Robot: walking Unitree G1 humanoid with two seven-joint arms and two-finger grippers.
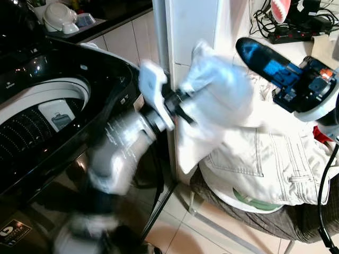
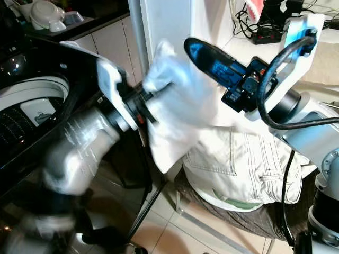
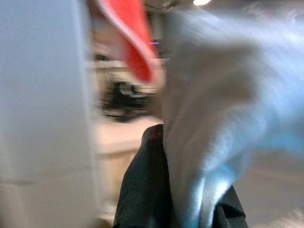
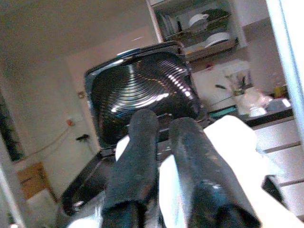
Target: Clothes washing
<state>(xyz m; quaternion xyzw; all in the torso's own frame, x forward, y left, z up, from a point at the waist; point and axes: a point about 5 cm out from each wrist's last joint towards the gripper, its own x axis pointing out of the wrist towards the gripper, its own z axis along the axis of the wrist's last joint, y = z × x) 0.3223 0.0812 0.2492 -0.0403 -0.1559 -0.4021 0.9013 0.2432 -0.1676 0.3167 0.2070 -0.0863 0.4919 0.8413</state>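
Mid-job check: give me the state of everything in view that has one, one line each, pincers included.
Washing machine: lid up, drum open.
White garment: lifted off the pile, hanging from the left pincer.
Left pincer: shut on the white garment, arm blurred.
Right pincer: raised over the pile, holding nothing, fingers close together.
Clothes pile: heaped on the chair, pale jeans on top.

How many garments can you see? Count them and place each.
2, possibly more hidden. A white cloth hangs from the left gripper, beside the open washer. White jeans lie on the pile at right, under the right gripper; a green edge peeks beneath.
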